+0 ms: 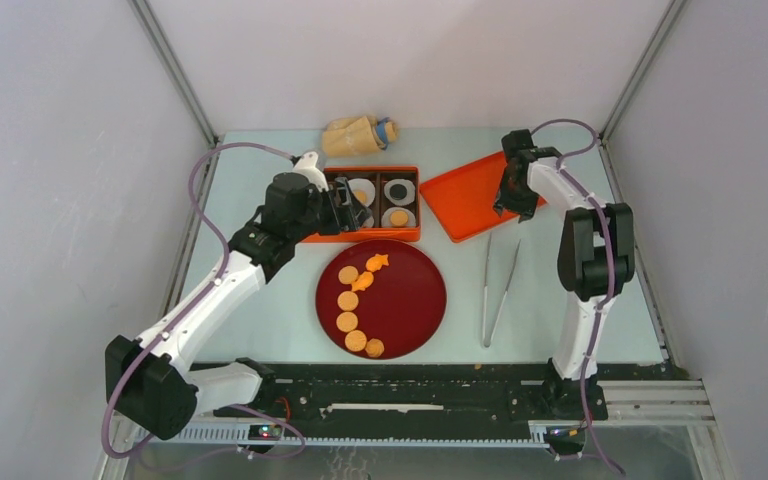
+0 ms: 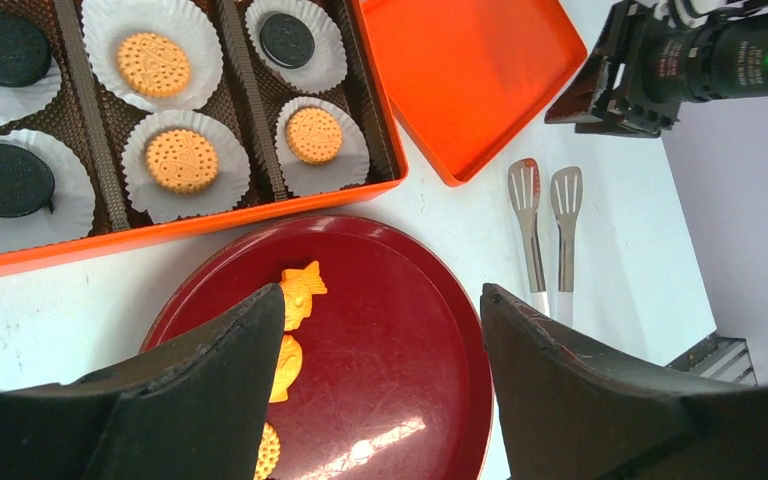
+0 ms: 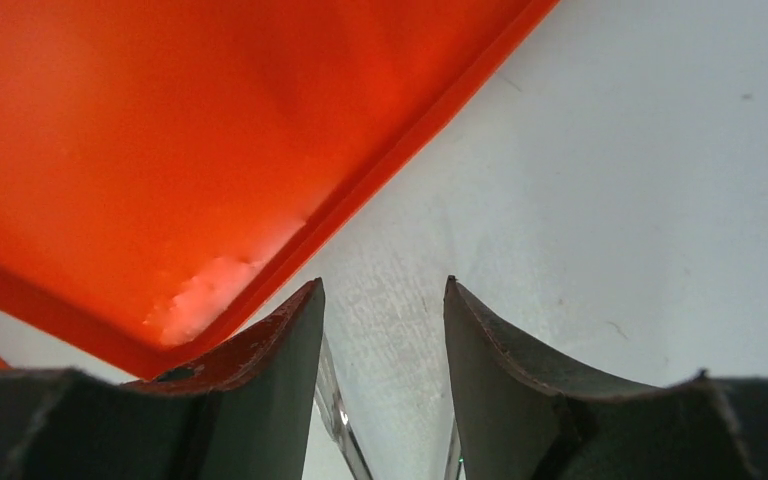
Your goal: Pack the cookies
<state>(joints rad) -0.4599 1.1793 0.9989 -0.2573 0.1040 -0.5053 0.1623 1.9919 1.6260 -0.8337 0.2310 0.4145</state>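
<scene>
Several orange-tan round cookies (image 1: pixel 347 300) and two bright orange fish-shaped pieces (image 1: pixel 377 262) lie in a curved row on the left of the dark red plate (image 1: pixel 410 300). The orange box (image 1: pixel 409 236) holds white liners with tan cookies (image 2: pixel 182 160) and black cookies (image 2: pixel 5 180). My left gripper (image 1: pixel 345 210) hovers over the box's left part. In the left wrist view it (image 2: pixel 382 300) is open and empty, with the fish-shaped pieces (image 2: pixel 300 290) below its left finger. My right gripper (image 1: pixel 508 205) is open and empty (image 3: pixel 382 290) at the near right edge of the orange lid (image 3: pixel 160 120).
Metal tongs (image 1: pixel 495 290) lie on the table right of the plate, their ends under my right gripper. The orange lid (image 1: pixel 465 195) lies right of the box. A tan bag with a blue end (image 1: pixel 358 135) lies at the back. Walls close in both sides.
</scene>
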